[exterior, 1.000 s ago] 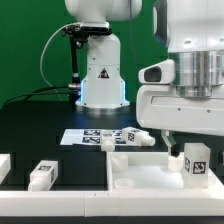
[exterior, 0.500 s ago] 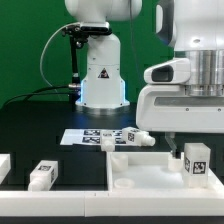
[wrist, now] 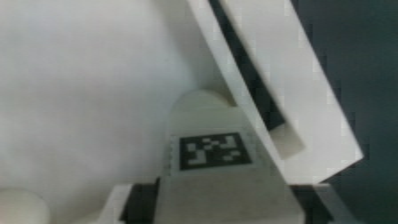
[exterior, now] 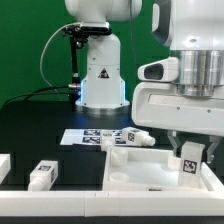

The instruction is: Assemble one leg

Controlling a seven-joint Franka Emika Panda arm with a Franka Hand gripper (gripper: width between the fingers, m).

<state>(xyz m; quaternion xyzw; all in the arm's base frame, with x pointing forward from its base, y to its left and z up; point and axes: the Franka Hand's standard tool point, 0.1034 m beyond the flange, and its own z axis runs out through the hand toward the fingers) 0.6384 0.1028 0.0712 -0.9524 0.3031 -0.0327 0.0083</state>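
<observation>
My gripper is at the exterior view's right, shut on a leg, a chunky white block with a square tag. It holds the leg slightly tilted over the right part of the large flat white panel with a raised rim. In the wrist view the leg sits between my gripper's dark fingers, above the panel's surface and beside its rim. I cannot tell whether the leg touches the panel.
Another leg lies at the front left, two behind the panel, and a white part at the left edge. The marker board lies in front of the robot base.
My gripper has shifted a little to the exterior view's left and closed on the leg, and the leg now looks tilted.
</observation>
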